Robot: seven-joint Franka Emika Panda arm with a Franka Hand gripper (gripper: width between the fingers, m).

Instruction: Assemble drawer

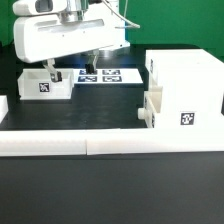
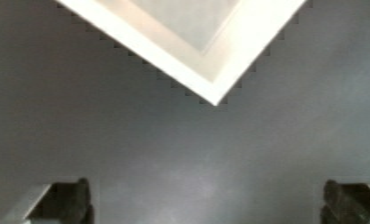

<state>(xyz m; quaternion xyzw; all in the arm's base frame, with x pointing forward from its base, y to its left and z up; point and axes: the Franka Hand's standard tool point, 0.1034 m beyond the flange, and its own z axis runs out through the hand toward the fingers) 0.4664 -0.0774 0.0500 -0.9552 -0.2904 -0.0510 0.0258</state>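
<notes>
I am watching the arm from far away, and the gripper [image 1: 86, 68] is hanging over the back of the black table [image 1: 105, 122], just above the marker board [image 1: 102, 74]. In the wrist view the gripper [image 2: 203, 202] is showing me its two fingers [image 2: 59, 200], and they are standing wide apart. Nothing is sitting between them, only bare table [image 2: 182, 150], so they are let go and holding nothing. A white corner [image 2: 208, 55] is poking into that view, and I cannot tell which part it belongs to. The drawer is lying in pieces. Its tall housing [image 1: 185, 85] is standing on the exterior view's right, with a black-and-white tag [image 1: 187, 119] facing me. A small tray [image 1: 45, 85] is sitting on the exterior view's left, close beside the marker board and well apart from the housing, and it is wearing a tag too. A second tray [image 1: 153, 104] is sitting tight against the housing, with its knob [image 1: 140, 115] sticking out toward the middle of the table. I cannot tell how far in it is going. A long low border strip [image 1: 60, 146] is running along the front of the table.
</notes>
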